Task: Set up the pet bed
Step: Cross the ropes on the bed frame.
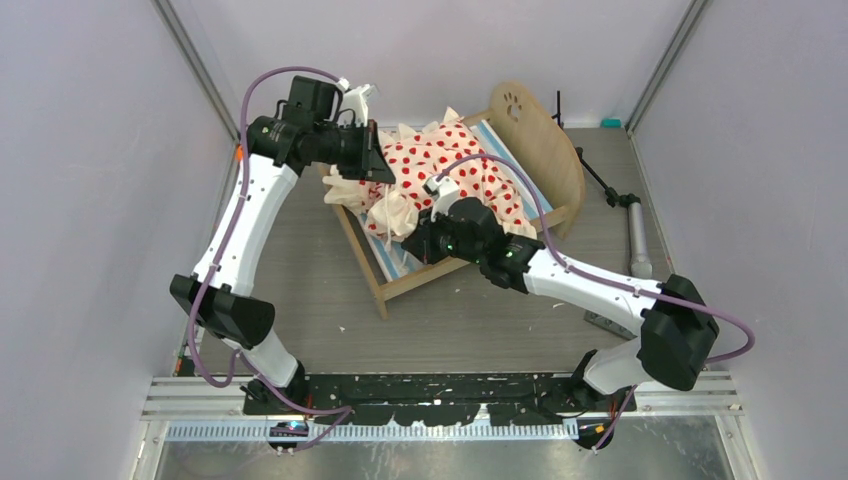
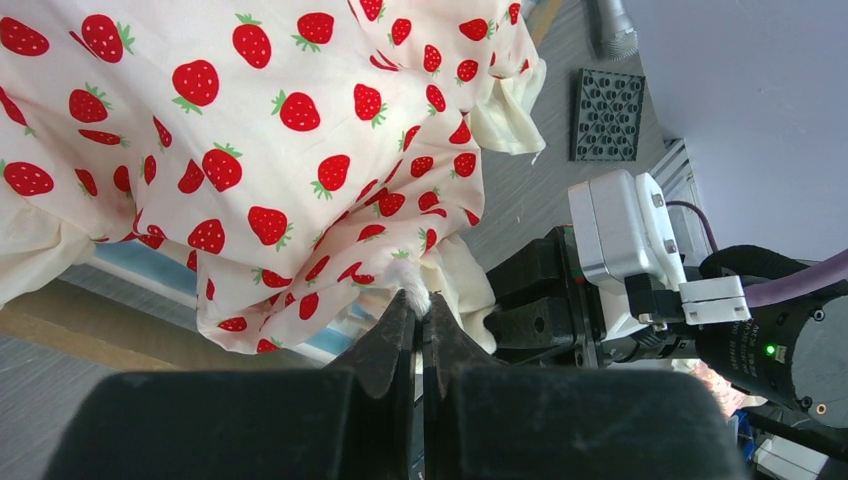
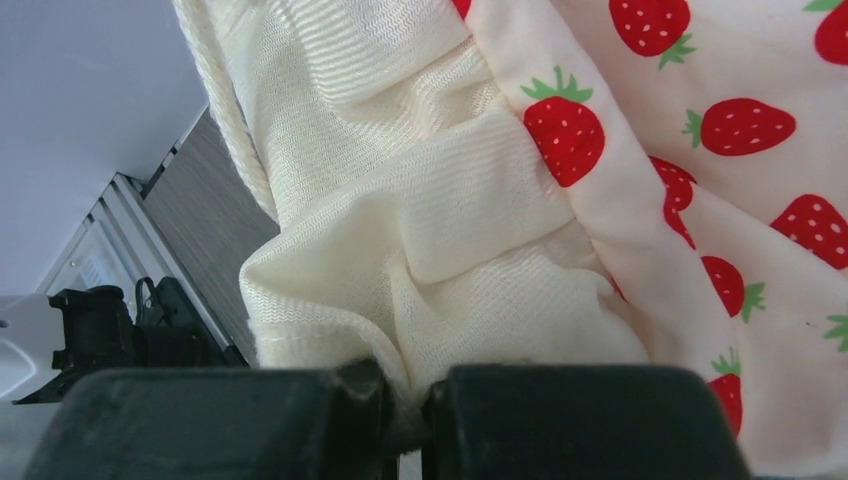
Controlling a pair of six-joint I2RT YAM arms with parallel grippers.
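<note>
Gripping the strawberry-print bedding [image 1: 455, 160], the left pincer [image 2: 420, 318] is apparently clamped on a white cord, the right pincer [image 3: 408, 400] on its cream ruffle [image 3: 400, 230]; the pet bed [image 1: 553, 160] stands near the worktop's [image 1: 470, 310] far edge.

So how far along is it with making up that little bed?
Done: the wooden bed frame stands on the table with the striped mattress inside. In hand: the left fingers pinch a white cord and the right fingers the cream edge of the strawberry bedding, which lies bunched over the mattress. Left: spreading it flat and even.
</note>
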